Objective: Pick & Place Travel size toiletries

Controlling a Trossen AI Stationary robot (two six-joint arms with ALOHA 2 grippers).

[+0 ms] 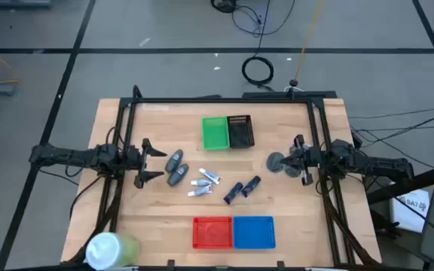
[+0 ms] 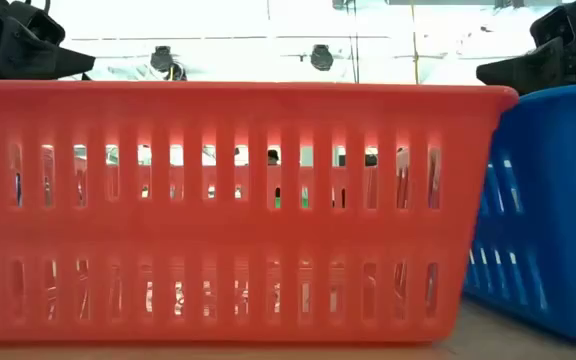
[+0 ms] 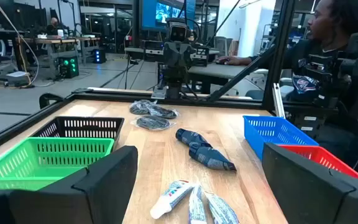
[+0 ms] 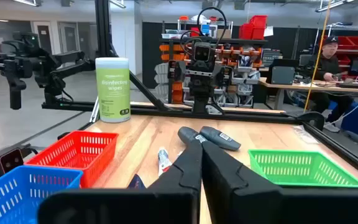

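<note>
Lying scattered, toiletries (image 1: 202,181), wooden table (image 1: 157,218), lab beyond

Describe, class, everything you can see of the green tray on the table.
The green tray is a bright green rectangular basket, plastic by its look, with slotted walls. It sits upright at the far middle of the wooden table, its long side against the black tray beside it. Nothing shows inside it. No gripper touches it, and the toiletries lie apart from it, nearer the table's centre.

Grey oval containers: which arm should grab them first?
Left, probably. The left gripper is open and sits right beside the grey oval containers. The right gripper is shut, across the table, beyond the navy tubes.
</note>
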